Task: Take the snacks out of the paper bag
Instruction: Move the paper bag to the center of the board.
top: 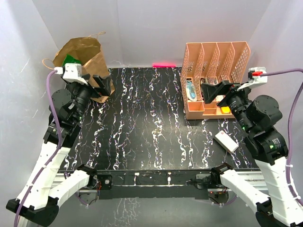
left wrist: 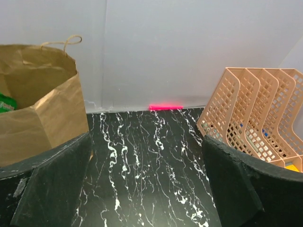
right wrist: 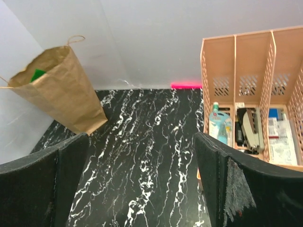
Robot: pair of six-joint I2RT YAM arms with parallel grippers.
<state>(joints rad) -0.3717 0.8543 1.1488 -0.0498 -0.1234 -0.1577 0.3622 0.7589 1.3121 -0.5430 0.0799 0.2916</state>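
The brown paper bag point(top: 85, 53) stands open at the far left corner of the table. A green packet point(top: 71, 60) shows inside its mouth; the other snacks are hidden. My left gripper point(top: 103, 85) is open and empty, just in front of the bag's right side. In the left wrist view the bag point(left wrist: 40, 111) is at the left with a bit of the green packet point(left wrist: 5, 102), and the gripper point(left wrist: 147, 189) frames bare table. My right gripper point(top: 212, 91) is open and empty, beside the organiser. The right wrist view shows the bag point(right wrist: 64, 92), the green packet point(right wrist: 38, 74) and the gripper point(right wrist: 137, 189).
A peach mesh file organiser point(top: 215, 56) holding small items stands at the far right; it also shows in the left wrist view point(left wrist: 255, 118) and the right wrist view point(right wrist: 236, 61). A small white box point(top: 226, 141) lies on the table at the right. A pink strip point(top: 164, 65) marks the back edge.
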